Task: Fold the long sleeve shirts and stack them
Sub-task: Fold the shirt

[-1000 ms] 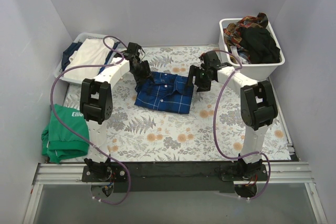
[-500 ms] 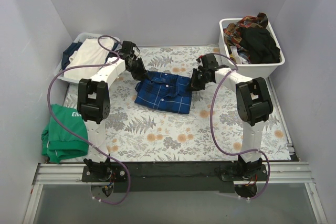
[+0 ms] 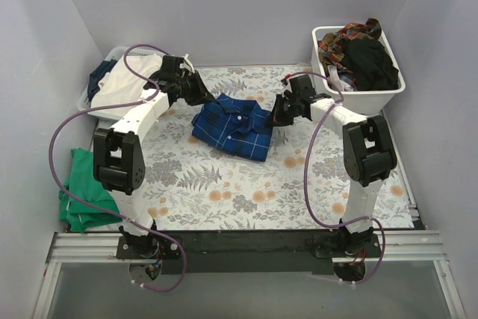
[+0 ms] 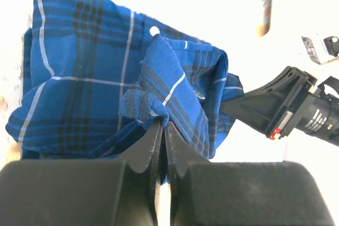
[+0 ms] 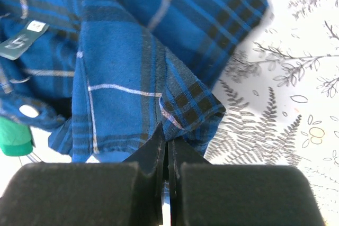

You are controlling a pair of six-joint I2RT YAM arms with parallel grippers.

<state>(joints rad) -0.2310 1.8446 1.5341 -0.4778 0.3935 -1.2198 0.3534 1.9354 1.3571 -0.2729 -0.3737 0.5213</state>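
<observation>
Right wrist alone shows the label [image 5: 18, 41] on the plaid shirt [image 5: 122, 67].

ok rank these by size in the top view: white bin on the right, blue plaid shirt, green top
1. white bin, largest
2. blue plaid shirt and green top: about alike; the left arm hides part of the green top, so no ranking

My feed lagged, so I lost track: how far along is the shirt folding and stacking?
Done: the blue plaid shirt is folded into a compact bundle. In hand: the left gripper and right gripper are each shut on an edge of it, likely to straighten it. Left: stacking it, and the white bin holds more crumpled garments.
</observation>
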